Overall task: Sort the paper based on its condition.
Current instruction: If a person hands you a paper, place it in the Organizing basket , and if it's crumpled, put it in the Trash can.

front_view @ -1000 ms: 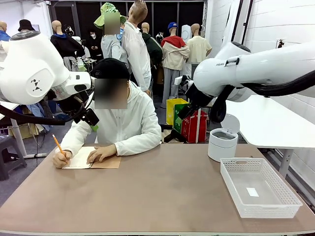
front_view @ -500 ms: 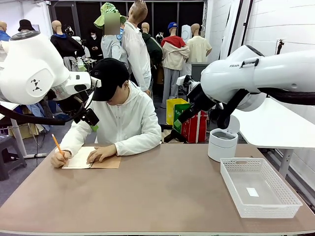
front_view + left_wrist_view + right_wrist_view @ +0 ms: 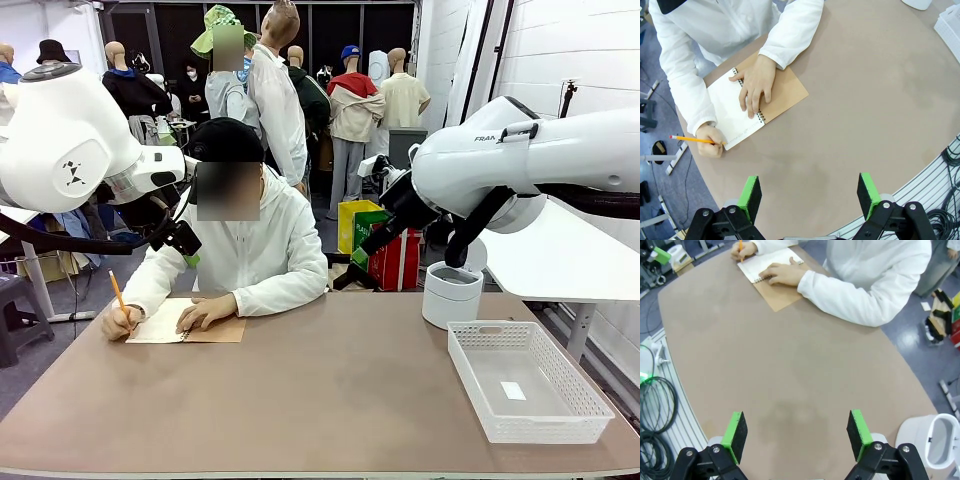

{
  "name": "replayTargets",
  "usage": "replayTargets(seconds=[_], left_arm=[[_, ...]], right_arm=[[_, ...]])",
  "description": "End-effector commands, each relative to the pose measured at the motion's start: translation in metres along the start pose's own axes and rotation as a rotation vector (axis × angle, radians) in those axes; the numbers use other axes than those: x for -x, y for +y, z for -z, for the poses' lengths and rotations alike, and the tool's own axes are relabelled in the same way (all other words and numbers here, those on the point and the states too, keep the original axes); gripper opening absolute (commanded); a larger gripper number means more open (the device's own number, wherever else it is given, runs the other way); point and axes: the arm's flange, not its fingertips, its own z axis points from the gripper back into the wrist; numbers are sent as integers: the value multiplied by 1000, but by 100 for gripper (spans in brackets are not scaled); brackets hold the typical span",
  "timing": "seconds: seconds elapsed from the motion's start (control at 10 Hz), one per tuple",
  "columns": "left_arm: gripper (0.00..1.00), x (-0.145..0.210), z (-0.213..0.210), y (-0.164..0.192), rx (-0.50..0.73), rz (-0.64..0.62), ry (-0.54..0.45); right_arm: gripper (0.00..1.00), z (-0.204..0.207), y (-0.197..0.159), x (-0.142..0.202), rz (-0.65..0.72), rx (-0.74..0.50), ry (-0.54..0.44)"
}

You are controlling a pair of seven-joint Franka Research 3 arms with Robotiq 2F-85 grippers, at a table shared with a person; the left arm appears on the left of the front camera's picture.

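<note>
My right arm [image 3: 520, 150] had drifted toward three o'clock; right hand [image 3: 796, 437] and left hand [image 3: 810, 197] hung released, empty. The paper, I judged, was yet to leave the notebook [image 3: 160, 328] at ten o'clock on the counter [image 3: 330, 400].

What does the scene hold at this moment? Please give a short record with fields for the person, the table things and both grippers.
person: sits at the far side of the table, writing
hands: one hand holds a pencil, the other hand rests on the notebook
notebook: open, flat on the table
basket: robot's right side, small label inside
bin: white, round, behind the basket
left gripper: open, above the table, holds nothing
right gripper: open, above the table, holds nothing
</note>
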Motion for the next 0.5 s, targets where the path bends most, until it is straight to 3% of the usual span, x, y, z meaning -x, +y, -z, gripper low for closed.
replayTargets(seconds=[0.0, 0.4], left_arm=[[100, 0, -1, 1, 2, -2, -6], [100, 0, -1, 1, 2, -2, -6]], right_arm=[[100, 0, 1, -1, 5, 4, 2], [100, 0, 1, -1, 5, 4, 2]])
